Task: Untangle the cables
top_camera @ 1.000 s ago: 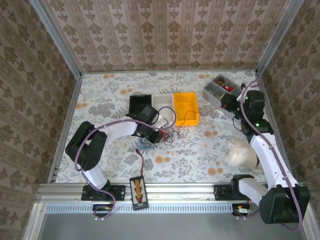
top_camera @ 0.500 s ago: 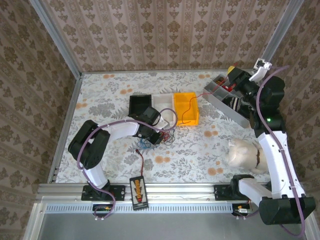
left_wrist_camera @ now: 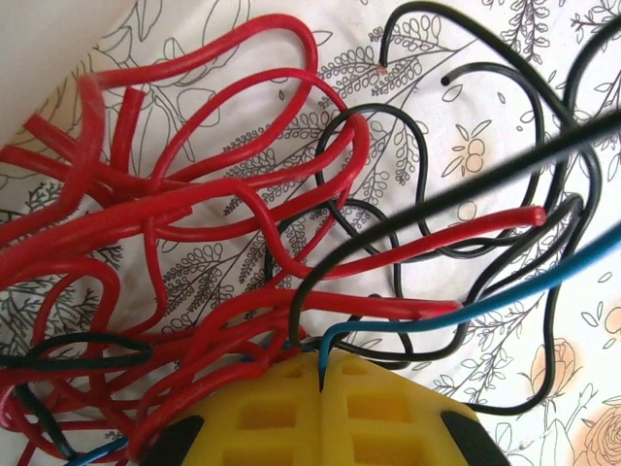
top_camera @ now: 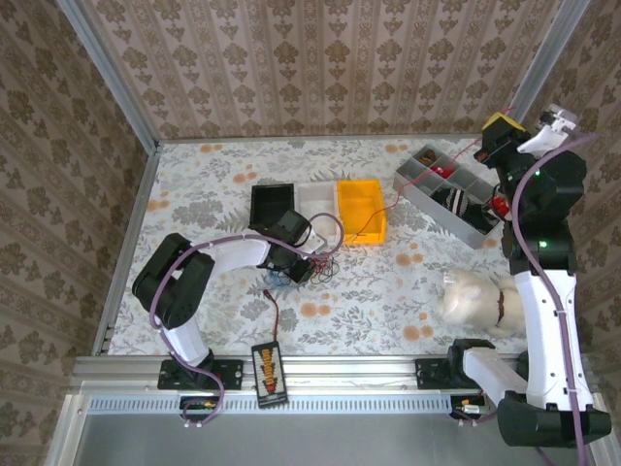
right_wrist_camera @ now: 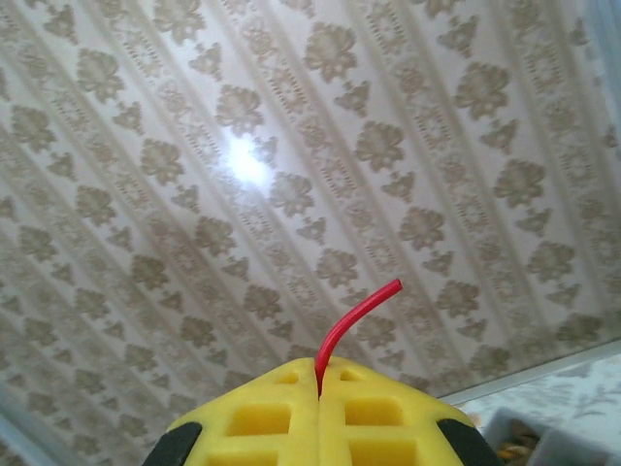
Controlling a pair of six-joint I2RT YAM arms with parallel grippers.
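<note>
The cables (top_camera: 318, 262), a small tangle of thin red, blue and black wires, lie on the floral table in front of the bins. My left gripper (top_camera: 303, 267) rests at the tangle's left side. In the left wrist view its yellow pads (left_wrist_camera: 388, 417) are shut on a blue cable (left_wrist_camera: 466, 309), with red loops (left_wrist_camera: 194, 223) and black loops (left_wrist_camera: 543, 223) spread in front. My right gripper (top_camera: 493, 136) is raised high at the back right, shut on the end of a red cable (right_wrist_camera: 354, 316). That red cable (top_camera: 367, 225) runs stretched from the tangle across the yellow bin.
A black bin (top_camera: 272, 202), a white bin (top_camera: 315, 197) and a yellow bin (top_camera: 360, 209) stand in a row behind the tangle. A grey compartment tray (top_camera: 419, 199) sits at the back right. A cream plush lump (top_camera: 473, 296) lies near the right arm. A black-and-orange connector box (top_camera: 267, 372) rests on the front rail.
My right arm has risen and swung to the back right, drawing the red cable out of the tangle. The left gripper has stayed at the tangle.
</note>
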